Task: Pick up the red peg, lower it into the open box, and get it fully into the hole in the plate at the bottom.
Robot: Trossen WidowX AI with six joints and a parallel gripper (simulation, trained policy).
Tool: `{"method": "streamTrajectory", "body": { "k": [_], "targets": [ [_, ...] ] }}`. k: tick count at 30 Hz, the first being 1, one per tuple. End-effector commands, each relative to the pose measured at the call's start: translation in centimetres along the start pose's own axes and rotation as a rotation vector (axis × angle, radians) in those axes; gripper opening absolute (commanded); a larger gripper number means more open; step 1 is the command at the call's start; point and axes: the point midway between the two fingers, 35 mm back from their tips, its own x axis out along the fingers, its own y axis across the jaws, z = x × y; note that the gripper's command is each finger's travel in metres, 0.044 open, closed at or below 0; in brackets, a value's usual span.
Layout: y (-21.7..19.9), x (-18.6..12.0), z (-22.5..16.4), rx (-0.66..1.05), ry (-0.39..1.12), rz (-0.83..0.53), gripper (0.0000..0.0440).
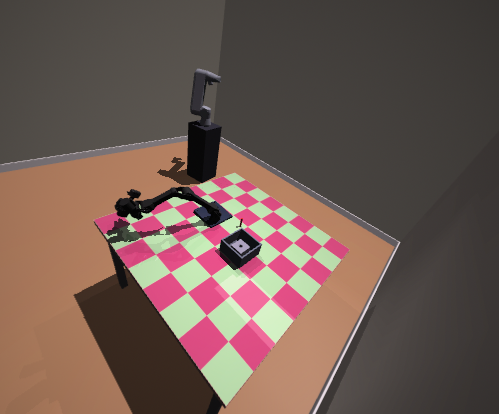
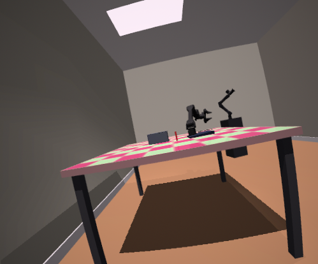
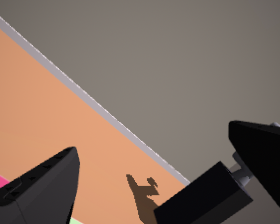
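The red peg (image 1: 240,223) (image 2: 176,136) stands upright on the table beside the open box (image 1: 232,255) (image 2: 157,138); it looks dark in the top view. At the bottom of the box lies a pale plate (image 1: 235,244) with a small dark hole. The hole looks empty. My gripper (image 2: 209,116) (image 3: 155,142) is open, its fingers wide apart with nothing between them. It is held above the table on the far side of the arm's base from the box, well away from the peg. The wrist view shows neither peg nor box.
The arm's dark blue base plate (image 1: 225,215) (image 2: 202,134) sits on the checkered table (image 1: 228,370) (image 2: 187,147) near the peg. A second arm (image 1: 198,92) (image 2: 224,110) stands on a black pedestal (image 1: 203,152) (image 2: 236,122) (image 3: 206,197) beyond the table.
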Motion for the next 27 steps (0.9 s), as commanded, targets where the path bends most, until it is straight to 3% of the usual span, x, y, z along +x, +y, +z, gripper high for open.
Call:
{"method": "streamTrajectory", "body": {
  "k": [1, 6, 15, 27],
  "targets": [
    [0.3, -0.7, 0.1, -0.017, -0.009, 0.014, 0.0418],
    [2.5, -6.2, 0.2, -0.121, -0.08, 0.119, 0.044],
    [5.1, -20.4, 0.2, -0.186, -0.254, 0.364, 0.044],
    [3.8, -38.8, -5.0, -0.279, -0.45, 0.709, 0.044]
  ]
}}
